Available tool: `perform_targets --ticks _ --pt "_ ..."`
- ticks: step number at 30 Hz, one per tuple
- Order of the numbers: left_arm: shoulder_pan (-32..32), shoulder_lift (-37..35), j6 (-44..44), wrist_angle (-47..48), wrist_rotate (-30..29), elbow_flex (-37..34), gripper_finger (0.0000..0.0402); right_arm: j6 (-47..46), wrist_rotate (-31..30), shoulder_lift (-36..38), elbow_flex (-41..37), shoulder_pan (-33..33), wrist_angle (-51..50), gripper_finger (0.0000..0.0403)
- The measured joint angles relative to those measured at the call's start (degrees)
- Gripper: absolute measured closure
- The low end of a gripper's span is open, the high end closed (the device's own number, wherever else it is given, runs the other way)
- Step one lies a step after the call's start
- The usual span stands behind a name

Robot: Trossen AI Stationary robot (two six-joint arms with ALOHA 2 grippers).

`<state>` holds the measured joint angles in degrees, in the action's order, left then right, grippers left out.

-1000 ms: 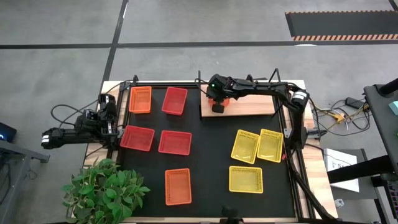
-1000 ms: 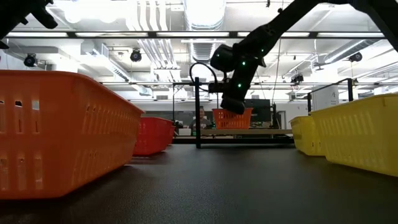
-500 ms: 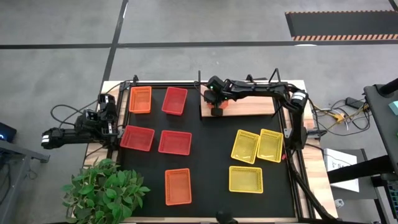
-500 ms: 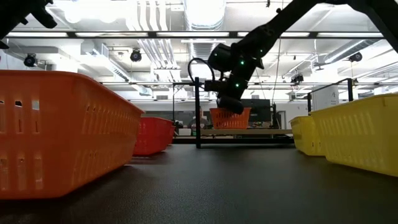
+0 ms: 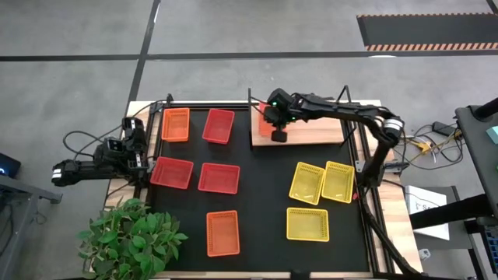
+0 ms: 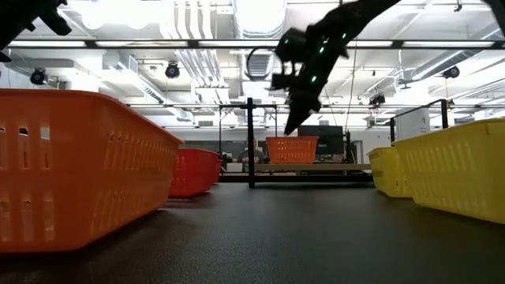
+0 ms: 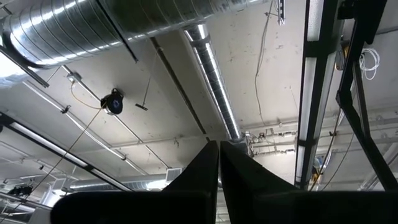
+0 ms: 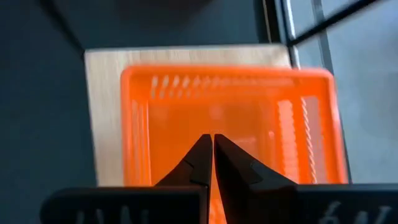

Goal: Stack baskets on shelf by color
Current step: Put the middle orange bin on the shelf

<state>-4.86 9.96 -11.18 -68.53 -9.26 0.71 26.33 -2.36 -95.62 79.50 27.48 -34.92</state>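
Note:
An orange basket (image 8: 227, 124) rests by its bottom on the left end of the light wooden shelf (image 5: 315, 134); in the low view the orange basket (image 6: 292, 149) sits on the shelf board (image 6: 339, 166). My right gripper (image 8: 213, 138) is shut and empty, pointing down above this basket; it also shows in the high view (image 5: 278, 134) and the low view (image 6: 292, 122), clear of the rim. My left gripper (image 7: 218, 146) is shut and points at the ceiling at the table's left edge (image 5: 134, 132).
On the black mat lie two orange baskets (image 5: 175, 124) (image 5: 222, 232), three red ones (image 5: 219, 126) (image 5: 172, 172) (image 5: 219, 178) and three yellow ones (image 5: 306, 183) (image 5: 338, 181) (image 5: 307, 224). A black post (image 6: 251, 142) stands at the shelf's left end. A plant (image 5: 128, 237) stands at the near left corner.
My right gripper has risen from the rim of the orange basket and now stands clear above it. The basket stays on the shelf's left end.

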Motion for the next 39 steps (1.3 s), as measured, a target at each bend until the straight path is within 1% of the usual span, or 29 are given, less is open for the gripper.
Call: perform_targets --ticks 3,6,9,12,15,18,21,25,32,39 --pt "0.0 0.0 0.0 0.0 0.0 0.0 0.0402 -1.1 -2.4 3.7 0.0 1.0 -5.9 0.0392" --pt "0.0 0.0 0.2 0.0 0.0 0.0 0.0402 -2.5 -2.8 6.7 -0.3 3.4 -9.9 0.0392" --pt "0.0 0.0 0.3 0.0 0.0 0.0 0.0402 -4.1 -2.8 8.9 -1.7 6.5 -11.4 0.0392" --pt "0.0 0.0 0.3 0.0 0.0 -0.1 0.0402 -4.9 -2.3 9.7 -4.2 9.7 -10.1 0.0392" --pt "0.0 0.0 0.4 0.0 0.0 -0.1 0.0402 -4.6 0.6 9.0 -7.1 11.8 -6.6 0.0392" --pt "0.0 0.0 1.4 0.0 0.0 -0.1 0.0402 -3.7 2.9 7.2 -9.4 12.3 -0.8 0.0392" --pt "0.0 0.0 1.8 0.0 0.0 -0.1 0.0402 -3.2 3.3 4.8 -9.7 12.2 3.4 0.0392" --pt "0.0 0.0 1.8 0.0 0.0 0.0 0.0402 -3.0 5.8 2.0 -9.6 12.2 7.6 0.0392" --pt "0.0 0.0 1.8 0.0 0.0 0.0 0.0402 -4.1 5.9 0.7 -7.4 11.8 7.7 0.0392" --pt "0.0 0.0 1.8 0.0 0.0 0.0 0.0402 -6.5 6.1 1.1 -4.9 9.5 -2.6 0.0392"
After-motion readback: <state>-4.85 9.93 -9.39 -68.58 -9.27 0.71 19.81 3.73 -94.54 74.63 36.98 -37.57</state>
